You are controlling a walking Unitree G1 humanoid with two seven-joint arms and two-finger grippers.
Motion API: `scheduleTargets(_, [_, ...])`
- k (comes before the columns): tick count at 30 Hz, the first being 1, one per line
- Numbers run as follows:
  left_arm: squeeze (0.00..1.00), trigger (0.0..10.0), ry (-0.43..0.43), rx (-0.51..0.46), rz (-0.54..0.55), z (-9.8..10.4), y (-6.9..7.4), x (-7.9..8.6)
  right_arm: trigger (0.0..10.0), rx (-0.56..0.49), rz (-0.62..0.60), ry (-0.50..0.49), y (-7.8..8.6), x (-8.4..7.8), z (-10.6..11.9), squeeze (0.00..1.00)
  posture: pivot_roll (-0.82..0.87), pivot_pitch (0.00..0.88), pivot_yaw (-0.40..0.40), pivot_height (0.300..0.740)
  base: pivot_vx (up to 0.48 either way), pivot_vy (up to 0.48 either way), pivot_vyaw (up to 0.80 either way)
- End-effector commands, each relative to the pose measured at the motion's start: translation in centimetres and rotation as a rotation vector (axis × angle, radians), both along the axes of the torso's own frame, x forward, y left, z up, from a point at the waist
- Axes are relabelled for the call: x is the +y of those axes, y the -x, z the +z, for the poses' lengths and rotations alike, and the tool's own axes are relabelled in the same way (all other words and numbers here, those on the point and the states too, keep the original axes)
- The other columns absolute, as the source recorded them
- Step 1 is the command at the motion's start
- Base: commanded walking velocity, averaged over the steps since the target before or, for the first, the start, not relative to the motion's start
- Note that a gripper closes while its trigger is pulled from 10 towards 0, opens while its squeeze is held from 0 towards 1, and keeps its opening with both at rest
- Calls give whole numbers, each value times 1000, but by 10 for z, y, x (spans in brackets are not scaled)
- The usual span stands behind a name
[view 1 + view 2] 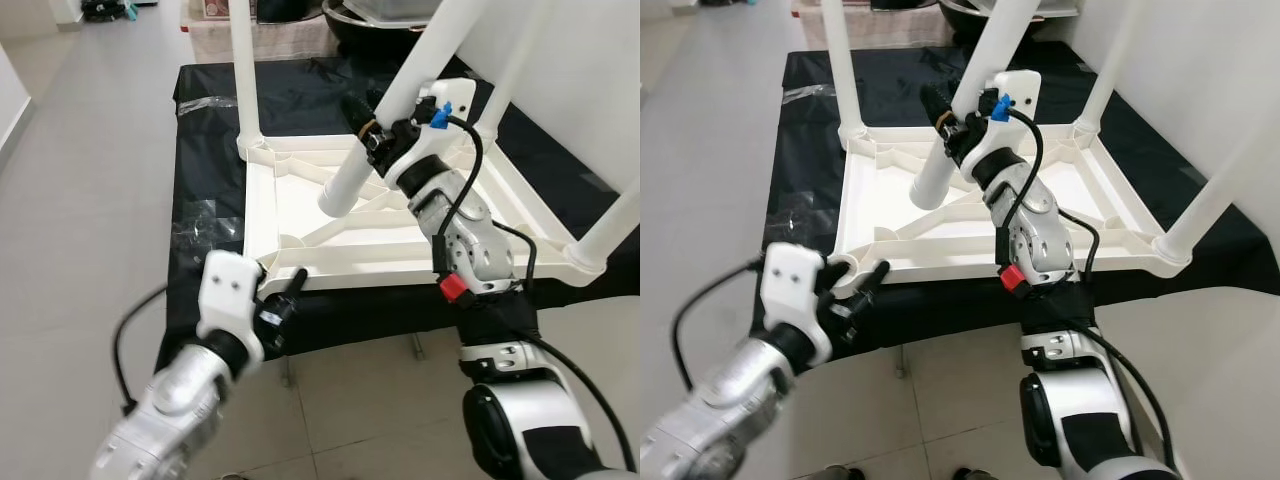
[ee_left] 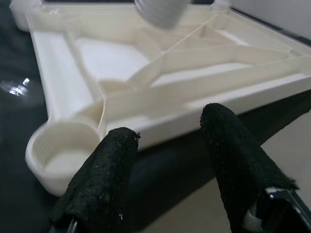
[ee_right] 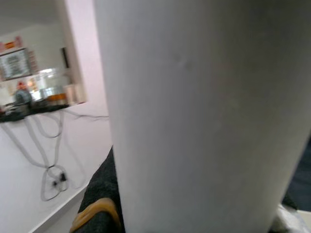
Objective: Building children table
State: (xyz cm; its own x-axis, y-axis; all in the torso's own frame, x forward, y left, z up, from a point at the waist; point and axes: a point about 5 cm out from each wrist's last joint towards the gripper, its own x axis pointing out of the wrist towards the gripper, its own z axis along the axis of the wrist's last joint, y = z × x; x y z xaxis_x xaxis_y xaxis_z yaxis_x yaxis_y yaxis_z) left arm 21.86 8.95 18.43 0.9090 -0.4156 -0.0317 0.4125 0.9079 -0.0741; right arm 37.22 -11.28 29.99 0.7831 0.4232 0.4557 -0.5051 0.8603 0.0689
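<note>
A white children's table top (image 1: 300, 205) lies upside down on a black-covered bench (image 1: 210, 170). Three white legs stand in its corners: far left (image 1: 246, 70), far right (image 1: 515, 75) and near right (image 1: 612, 225). My right gripper (image 1: 368, 130) is shut on a loose white leg (image 1: 395, 110), held tilted with its lower end above the middle of the underside. The same leg (image 3: 204, 116) is close up in the right wrist view. The near left corner socket (image 2: 63, 150) is empty. My left gripper (image 2: 170, 124) is open just in front of that corner, holding nothing.
The bench edge runs just below the table top's near rim, with tiled floor (image 1: 360, 400) in front. A white wall (image 1: 590, 60) is close on the right. Boxes and a dark pot (image 1: 300, 15) stand behind the bench.
</note>
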Motion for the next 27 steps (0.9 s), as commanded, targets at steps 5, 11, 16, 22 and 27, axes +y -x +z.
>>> scheduleTargets(5, [0,10000,4,4,2,-4,6,-5,10000,-30,24,22,0,10,6,0,90,121,-85,740,0,0,800])
scheduleTargets(11, [0,10000,-3,2,26,-10,7,-5,10000,-20,28,24,-2,9,5,0,87,115,-87,740,0,0,800])
scheduleTargets(16, [0,10000,-19,5,36,-16,10,-5,10000,-11,13,37,-5,5,2,0,86,108,-87,740,0,0,800])
scheduleTargets(22, [0,10000,-26,5,48,-20,12,-5,10000,-4,13,45,-6,5,-1,0,87,105,-83,740,0,0,800])
scheduleTargets(27, [0,10000,-38,7,60,-24,14,-2,10000,-2,14,56,-2,6,-7,0,88,104,-81,740,0,0,800])
